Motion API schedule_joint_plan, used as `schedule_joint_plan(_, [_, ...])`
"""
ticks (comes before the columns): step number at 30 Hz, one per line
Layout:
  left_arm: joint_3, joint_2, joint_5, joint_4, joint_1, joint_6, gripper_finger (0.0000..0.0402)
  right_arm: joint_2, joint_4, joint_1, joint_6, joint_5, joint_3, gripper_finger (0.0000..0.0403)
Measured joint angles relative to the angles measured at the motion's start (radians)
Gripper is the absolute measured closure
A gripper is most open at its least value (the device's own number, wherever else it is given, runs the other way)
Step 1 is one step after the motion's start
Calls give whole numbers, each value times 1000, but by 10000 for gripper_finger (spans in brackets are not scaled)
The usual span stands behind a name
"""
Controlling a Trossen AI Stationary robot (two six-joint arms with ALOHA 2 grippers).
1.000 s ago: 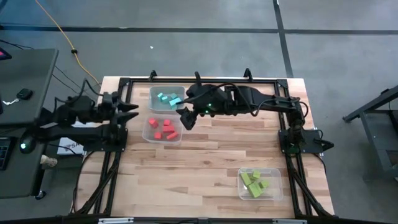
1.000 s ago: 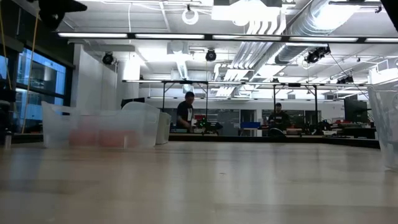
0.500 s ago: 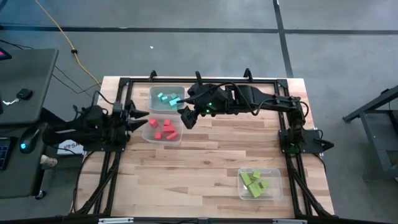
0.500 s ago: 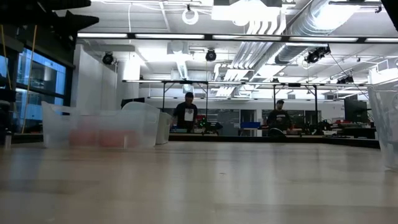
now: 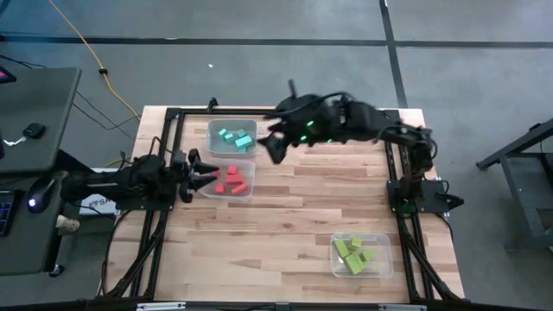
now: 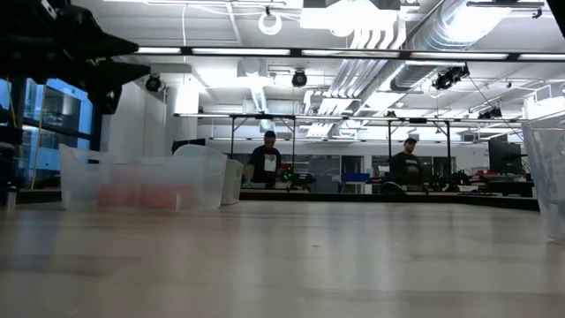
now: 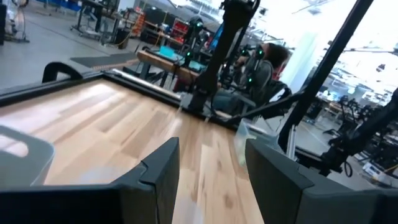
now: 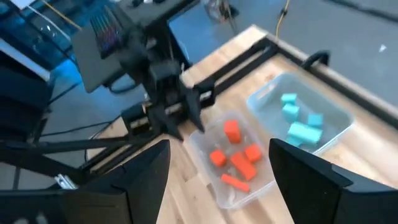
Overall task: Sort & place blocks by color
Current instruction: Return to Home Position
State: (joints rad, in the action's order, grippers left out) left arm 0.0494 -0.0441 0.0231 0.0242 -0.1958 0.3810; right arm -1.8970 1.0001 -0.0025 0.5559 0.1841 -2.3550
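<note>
As last block sits binned, my right pincer [image 5: 275,149] has risen off bins [image 5: 210,126], retreating toward table [image 5: 285,225] far edge, spread, empty. Left pincer [image 5: 200,169], spread too, has slid beside red bin [image 5: 251,193]. All blocks [image 5: 229,180] sorted: cyan, red far-left, green near-right corner. Only homing remains.

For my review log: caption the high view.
Blocks sorted by colour in three bins; left tool and right tool open, empty.

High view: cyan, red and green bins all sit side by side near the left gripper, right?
No. In the high view only the cyan bin and red bin sit side by side near the left gripper; the green bin stands apart, over by the right arm.
</note>
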Motion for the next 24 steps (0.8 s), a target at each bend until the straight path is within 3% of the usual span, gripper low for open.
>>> schedule_joint_plan(10, [-39, -5, -12, -4, 0, 77, 245, 201, 117, 2, -159, 157, -1, 139])
schedule_joint_plan(20, [-39, -22, -11, -10, 0, 27, 245, 402, 399, 149, -188, 511, 8, 139])
schedule_joint_plan(24, [-39, -24, -11, -10, 0, 27, 245, 488, 566, 252, -33, 746, 120, 139])
